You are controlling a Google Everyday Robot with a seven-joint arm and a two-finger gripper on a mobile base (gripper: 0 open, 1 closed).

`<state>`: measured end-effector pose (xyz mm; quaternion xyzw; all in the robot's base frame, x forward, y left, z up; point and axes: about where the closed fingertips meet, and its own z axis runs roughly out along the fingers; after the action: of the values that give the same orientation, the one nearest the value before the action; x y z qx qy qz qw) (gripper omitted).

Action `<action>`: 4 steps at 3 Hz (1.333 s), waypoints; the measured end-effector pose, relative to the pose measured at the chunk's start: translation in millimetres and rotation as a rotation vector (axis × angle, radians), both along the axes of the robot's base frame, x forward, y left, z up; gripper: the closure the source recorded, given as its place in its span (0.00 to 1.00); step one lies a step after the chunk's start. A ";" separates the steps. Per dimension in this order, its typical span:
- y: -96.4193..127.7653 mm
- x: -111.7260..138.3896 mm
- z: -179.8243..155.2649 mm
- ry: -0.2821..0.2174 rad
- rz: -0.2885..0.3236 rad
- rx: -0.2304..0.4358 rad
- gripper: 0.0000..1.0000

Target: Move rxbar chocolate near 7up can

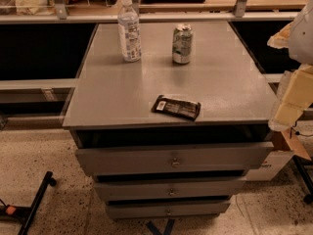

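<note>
The rxbar chocolate (176,106), a flat black wrapper with pale print, lies near the front edge of the grey cabinet top (112,97), slightly right of centre. The 7up can (182,44), green and silver, stands upright toward the back, well behind the bar. My gripper (289,102) shows as a pale, blurred shape at the right edge of the view, off the cabinet's right side and apart from both the bar and the can. It holds nothing that I can see.
A clear water bottle (129,29) with a white cap stands at the back, left of the can. The cabinet has several drawers (173,159) below its top. A shelf rail (146,17) runs behind. A black stand leg (36,197) lies on the floor at left.
</note>
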<state>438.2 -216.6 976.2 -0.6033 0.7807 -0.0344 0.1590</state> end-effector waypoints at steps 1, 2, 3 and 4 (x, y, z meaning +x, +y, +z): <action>0.3 0.2 0.4 -0.002 0.000 0.001 0.00; 12.3 18.0 -14.8 0.018 0.007 0.024 0.00; 29.8 41.0 -43.5 0.064 0.008 0.063 0.00; 47.7 61.5 -67.9 0.093 0.002 0.128 0.00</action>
<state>499.6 -168.9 908.3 -0.5936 0.7873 0.0436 0.1608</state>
